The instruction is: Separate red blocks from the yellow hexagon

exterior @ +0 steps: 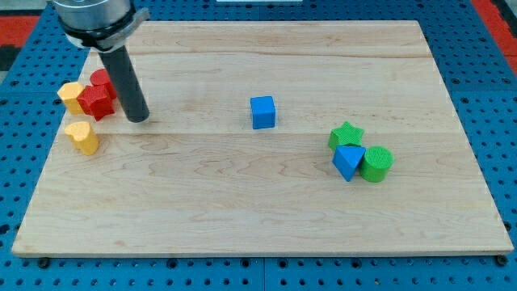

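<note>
A yellow hexagon lies near the view's left edge of the wooden board. A red star-shaped block touches its right side. A second red block, round in shape, sits just above the star and close to the hexagon. My tip rests on the board just right of the red star, a small gap apart from it. A yellow heart-shaped block lies below the cluster.
A blue cube sits near the board's middle. At the view's right a green star, a blue triangular block and a green cylinder cluster together. The board edge runs close to the left blocks.
</note>
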Controlling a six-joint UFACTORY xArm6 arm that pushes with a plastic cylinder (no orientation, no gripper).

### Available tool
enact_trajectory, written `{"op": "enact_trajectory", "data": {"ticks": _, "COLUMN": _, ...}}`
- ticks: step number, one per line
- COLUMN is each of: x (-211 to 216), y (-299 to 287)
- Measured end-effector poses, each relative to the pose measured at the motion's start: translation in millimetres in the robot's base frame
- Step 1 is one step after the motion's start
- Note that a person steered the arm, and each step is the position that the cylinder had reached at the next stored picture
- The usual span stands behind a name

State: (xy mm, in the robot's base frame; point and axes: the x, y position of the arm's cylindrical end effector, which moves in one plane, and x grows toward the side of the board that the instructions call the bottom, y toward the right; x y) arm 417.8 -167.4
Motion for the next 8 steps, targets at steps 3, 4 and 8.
{"op": "enact_trajectory", "data": {"ticks": 3, "x": 155, "y": -42}}
{"op": "enact_trajectory", "data": {"ticks": 4, "x": 136, "y": -138}}
{"op": "enact_trajectory", "data": {"ticks": 8, "x": -32, "y": -131}}
